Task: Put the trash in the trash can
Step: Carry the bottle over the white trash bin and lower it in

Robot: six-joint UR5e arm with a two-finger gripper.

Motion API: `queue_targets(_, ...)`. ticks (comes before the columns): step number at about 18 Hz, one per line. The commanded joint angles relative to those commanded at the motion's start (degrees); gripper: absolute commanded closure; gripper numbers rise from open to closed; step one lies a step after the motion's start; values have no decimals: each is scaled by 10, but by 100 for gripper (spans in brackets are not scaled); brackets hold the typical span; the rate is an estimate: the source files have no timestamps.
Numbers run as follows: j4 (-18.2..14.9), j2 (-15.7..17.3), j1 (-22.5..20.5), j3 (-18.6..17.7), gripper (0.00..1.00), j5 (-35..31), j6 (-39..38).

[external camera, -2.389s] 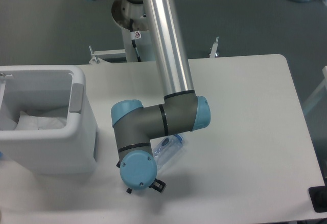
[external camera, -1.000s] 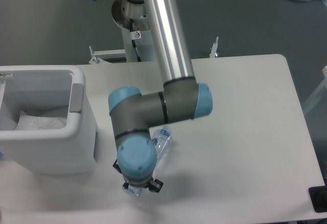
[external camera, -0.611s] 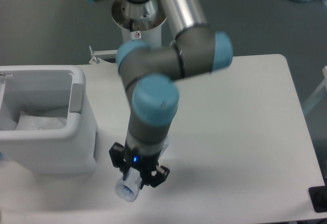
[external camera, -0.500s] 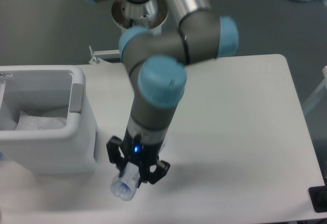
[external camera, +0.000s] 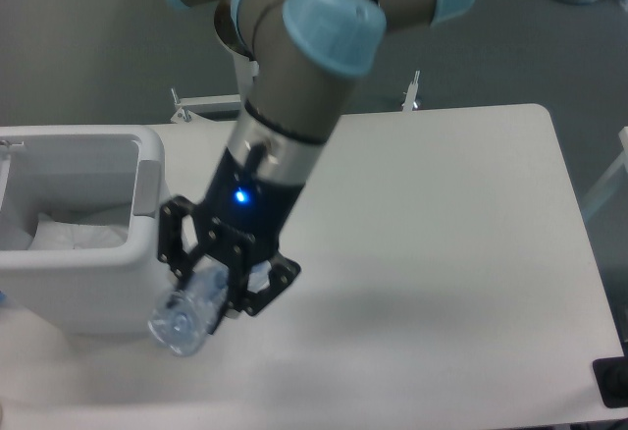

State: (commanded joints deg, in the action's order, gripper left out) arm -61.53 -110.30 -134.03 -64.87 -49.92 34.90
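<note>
My gripper (external camera: 218,275) is shut on the crushed clear plastic bottle (external camera: 186,314), holding it lifted well above the table, close to the camera. The bottle's base points toward the lower left and overlaps the front right corner of the white trash can (external camera: 147,263) in the image. The trash can stands at the left of the table with a grey panel (external camera: 146,187) on its right rim. White crumpled paper (external camera: 74,233) lies inside the can.
The arm's wrist and forearm (external camera: 294,77) rise from the gripper toward the robot base (external camera: 235,27) behind the table. A black object (external camera: 613,383) sits at the table's right front corner.
The gripper closed on the bottle where it lay on the table, then lifted it up and to the left toward the trash can. The arm has swung up with it.
</note>
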Motion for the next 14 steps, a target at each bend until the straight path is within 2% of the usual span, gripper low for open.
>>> queue_targets(6,1,14,6,11,50,49,-17)
queue_targets(9,0,33,18,2,50,79,-38)
queue_targets(14,1,65,50,-30,50,83,-46)
